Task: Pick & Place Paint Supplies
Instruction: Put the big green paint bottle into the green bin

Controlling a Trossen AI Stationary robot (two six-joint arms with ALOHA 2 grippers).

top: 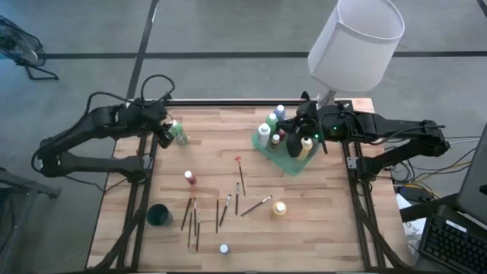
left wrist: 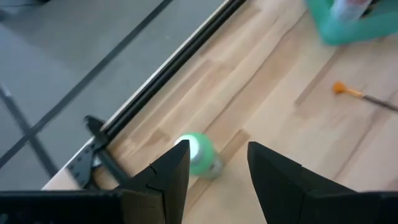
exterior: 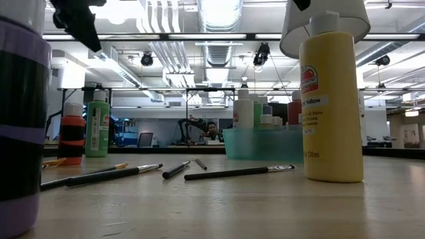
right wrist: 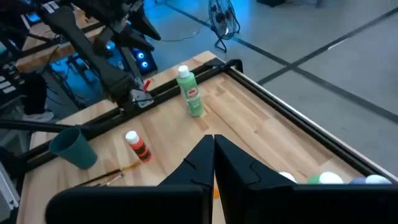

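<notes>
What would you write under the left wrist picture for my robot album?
Left gripper, fingers open, hovers above a green paint bottle near the wooden table edge.

overhead, table-level, two wrist views (shared table [top: 304, 221])

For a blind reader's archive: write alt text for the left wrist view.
The left pincer hangs open above a green paint bottle standing on the wooden table near its black edge rail. Farther off are a corner of the translucent green tray and an orange-tipped brush.
</notes>
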